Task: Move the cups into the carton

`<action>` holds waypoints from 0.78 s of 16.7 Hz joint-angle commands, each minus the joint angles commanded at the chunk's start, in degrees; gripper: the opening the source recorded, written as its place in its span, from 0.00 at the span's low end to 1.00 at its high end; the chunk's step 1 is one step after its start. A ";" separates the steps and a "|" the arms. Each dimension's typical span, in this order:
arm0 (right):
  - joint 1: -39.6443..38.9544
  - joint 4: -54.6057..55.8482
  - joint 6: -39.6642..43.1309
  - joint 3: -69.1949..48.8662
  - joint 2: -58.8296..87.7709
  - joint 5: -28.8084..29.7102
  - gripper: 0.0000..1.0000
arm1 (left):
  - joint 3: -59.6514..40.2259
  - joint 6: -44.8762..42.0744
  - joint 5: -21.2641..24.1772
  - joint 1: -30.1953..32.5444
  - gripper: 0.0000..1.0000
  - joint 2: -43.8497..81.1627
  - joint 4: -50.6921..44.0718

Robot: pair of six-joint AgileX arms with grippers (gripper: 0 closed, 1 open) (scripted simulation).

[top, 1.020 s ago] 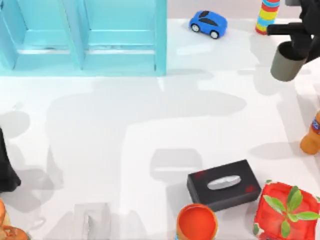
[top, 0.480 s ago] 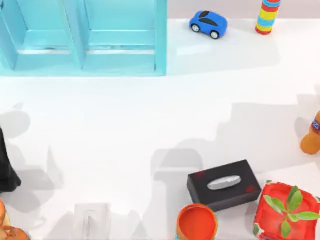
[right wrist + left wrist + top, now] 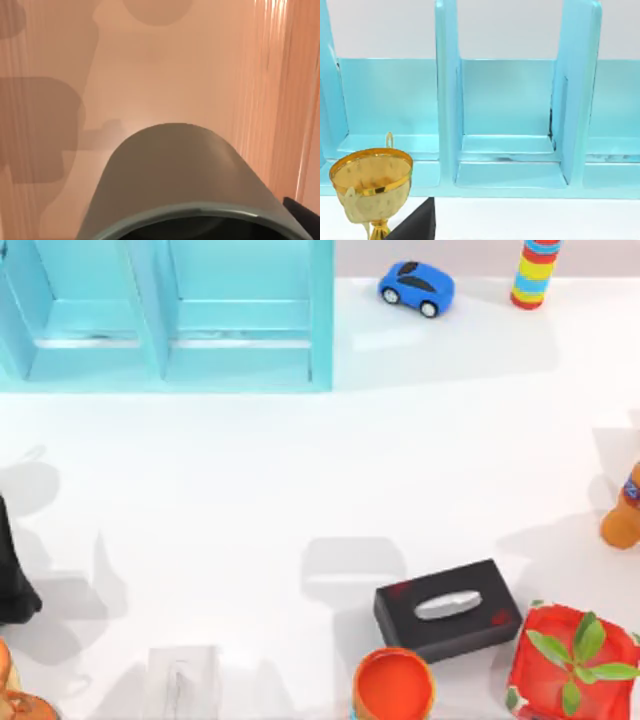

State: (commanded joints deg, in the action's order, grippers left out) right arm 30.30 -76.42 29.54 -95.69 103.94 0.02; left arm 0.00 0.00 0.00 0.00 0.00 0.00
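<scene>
While your left arm (image 3: 12, 580) idles at the table's 9 o'clock edge, the grey cup (image 3: 175, 170) sits close below your right wrist, its axis toward the camera, over a tan ribbed surface (image 3: 280, 75), likely the carton. The right gripper clasps it.

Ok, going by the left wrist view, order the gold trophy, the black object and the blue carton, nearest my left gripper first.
1. Black object, your left gripper's own finger, in front of the trophy.
2. Gold trophy, in the foreground.
3. Blue carton, across the back.

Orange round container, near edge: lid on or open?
Open: the orange round container shows its rim and bare inside from above, with no lid.
</scene>
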 joint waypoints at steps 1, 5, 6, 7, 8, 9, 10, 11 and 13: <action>-0.21 -0.11 -0.11 -0.16 0.25 0.08 0.00 | 0.00 0.00 0.00 0.00 1.00 0.00 0.00; -0.42 4.01 -0.63 3.83 0.16 0.05 0.00 | 0.00 0.00 0.00 0.00 1.00 0.00 0.00; -0.59 6.02 -0.81 5.78 0.14 0.07 0.00 | 0.00 0.00 0.00 0.00 1.00 0.00 0.00; -0.79 8.25 -0.96 7.95 0.17 0.08 0.00 | 0.00 0.00 0.00 0.00 1.00 0.00 0.00; -0.98 10.45 -1.10 10.13 0.24 0.09 0.00 | 0.00 0.00 0.00 0.00 1.00 0.00 0.00; -1.14 12.35 -1.22 11.99 0.31 0.09 0.00 | 0.00 0.00 0.00 0.00 1.00 0.00 0.00; -1.28 13.68 -1.32 13.30 0.36 0.10 0.00 | 0.00 0.00 0.00 0.00 1.00 0.00 0.00; -1.38 14.41 -1.38 14.03 0.38 0.12 0.00 | 0.00 0.00 0.00 0.00 1.00 0.00 0.00; -1.40 14.56 -1.40 14.18 0.38 0.13 0.00 | 0.00 0.00 0.00 0.00 1.00 0.00 0.00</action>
State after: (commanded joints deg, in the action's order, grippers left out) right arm 28.90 -61.86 28.14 -81.51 104.33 0.16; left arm 0.00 0.00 0.00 0.00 0.00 0.00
